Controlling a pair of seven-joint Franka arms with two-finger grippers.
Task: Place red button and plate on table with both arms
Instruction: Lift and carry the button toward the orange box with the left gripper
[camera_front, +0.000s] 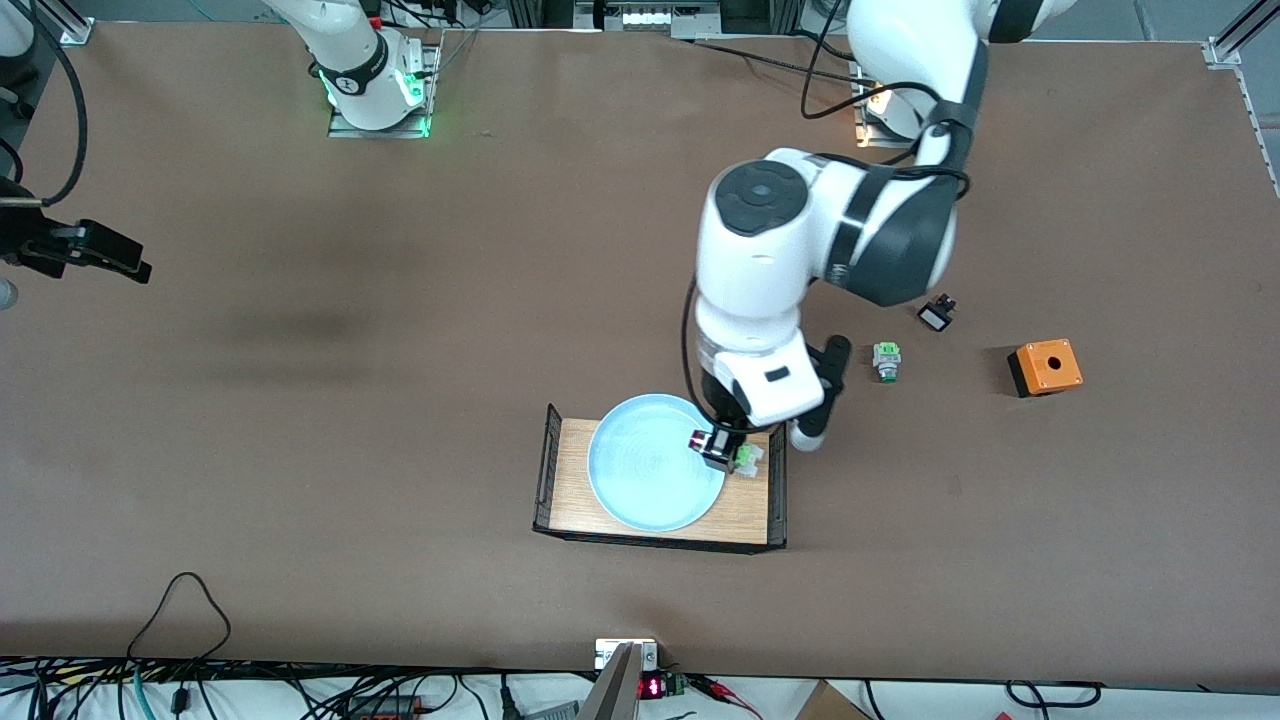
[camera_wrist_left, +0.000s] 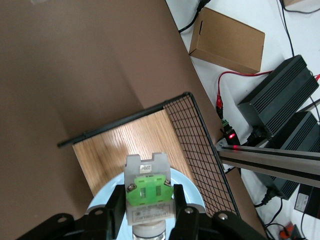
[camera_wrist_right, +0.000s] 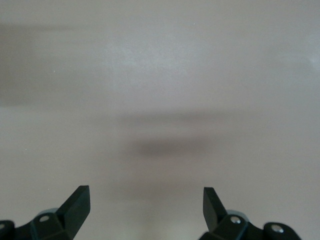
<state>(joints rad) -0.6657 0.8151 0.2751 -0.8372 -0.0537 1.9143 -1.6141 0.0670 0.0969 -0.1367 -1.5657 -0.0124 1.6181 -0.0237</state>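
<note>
step: lifting red button (camera_front: 722, 447) off plate (camera_front: 645, 478) | left tool (camera_front: 727, 452) clamped on button, over plate's rim on wooden tray (camera_front: 752, 505) | right tool (camera_wrist_right: 145, 205) spread wide, empty, waiting over bare tabletop (camera_front: 400, 400) | next: we judged carrying button clear of tray, lowering, releasing

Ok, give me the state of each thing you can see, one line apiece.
left gripper: shut on the red button, over the plate's edge
red button: gripped
plate: flat on the wooden tray
wooden tray: on the table
right gripper: open, waiting over bare table
</note>
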